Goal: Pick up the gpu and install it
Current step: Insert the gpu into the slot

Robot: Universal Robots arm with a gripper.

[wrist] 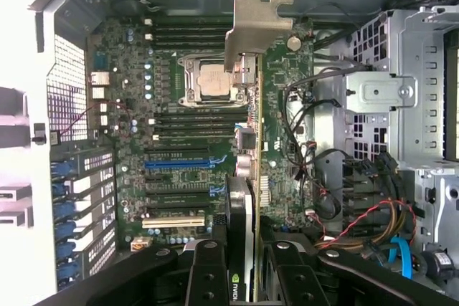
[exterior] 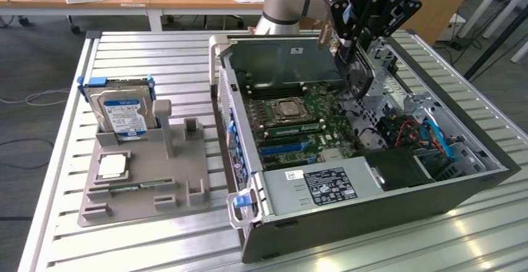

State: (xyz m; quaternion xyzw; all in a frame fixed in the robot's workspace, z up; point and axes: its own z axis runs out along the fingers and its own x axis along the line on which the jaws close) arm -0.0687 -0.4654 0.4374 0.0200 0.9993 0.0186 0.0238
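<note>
Gripper [wrist: 246, 281] fingers [wrist: 206, 277] are clamped narrow on the gpu [wrist: 247, 198], held edge-down for slot entry. It hangs above the motherboard [wrist: 179, 141] inside the open case [exterior: 462, 185], crosswise to the expansion slots [wrist: 179, 164], not seated.

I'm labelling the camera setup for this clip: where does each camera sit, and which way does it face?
Exterior view: off the arm, raised, looking down across the table at the open computer case, arm and tool above it.
Wrist view: on the wrist, looking down past the tool into the case.
Shared: the gpu gripped by the tool, and the motherboard.
</note>
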